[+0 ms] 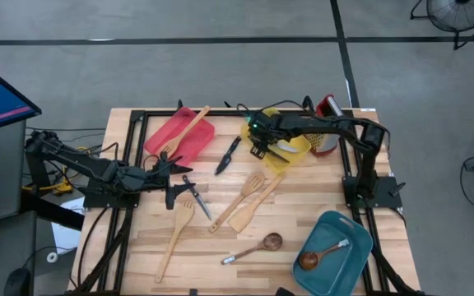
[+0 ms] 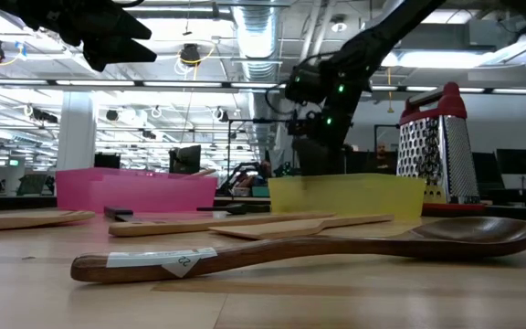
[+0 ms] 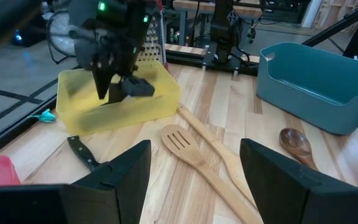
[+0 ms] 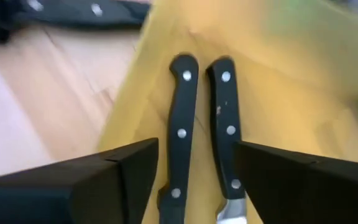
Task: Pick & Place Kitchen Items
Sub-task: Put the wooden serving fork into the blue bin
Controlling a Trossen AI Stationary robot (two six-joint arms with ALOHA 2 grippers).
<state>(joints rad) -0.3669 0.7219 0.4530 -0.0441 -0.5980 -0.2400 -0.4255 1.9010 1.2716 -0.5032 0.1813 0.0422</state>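
Note:
Two black-handled knives (image 4: pixel 182 134) (image 4: pixel 227 130) lie side by side on the floor of the yellow tray (image 1: pixel 296 150). My right gripper (image 4: pixel 197 180) hangs just above them, open, pointing steeply down, one finger on either side of the pair and touching neither. It also shows over the tray's left end in the high view (image 1: pixel 259 148). My left gripper (image 3: pixel 194 180) waits open above the table's left middle (image 1: pixel 174 182), holding nothing. A third knife (image 1: pixel 227 154) lies on the table left of the yellow tray, and another knife (image 1: pixel 197 196) lies near my left gripper.
A red tray (image 1: pixel 169 141) at the far left holds a wooden spatula (image 1: pixel 186 130). A teal tray (image 1: pixel 344 261) at the near right holds a spoon (image 1: pixel 319 256). Wooden turners (image 1: pixel 174 236) (image 1: pixel 239 200) (image 1: pixel 257 204) and a dark spoon (image 1: pixel 255 247) lie mid-table. A steel grater (image 1: pixel 327 123) stands to the right of the yellow tray.

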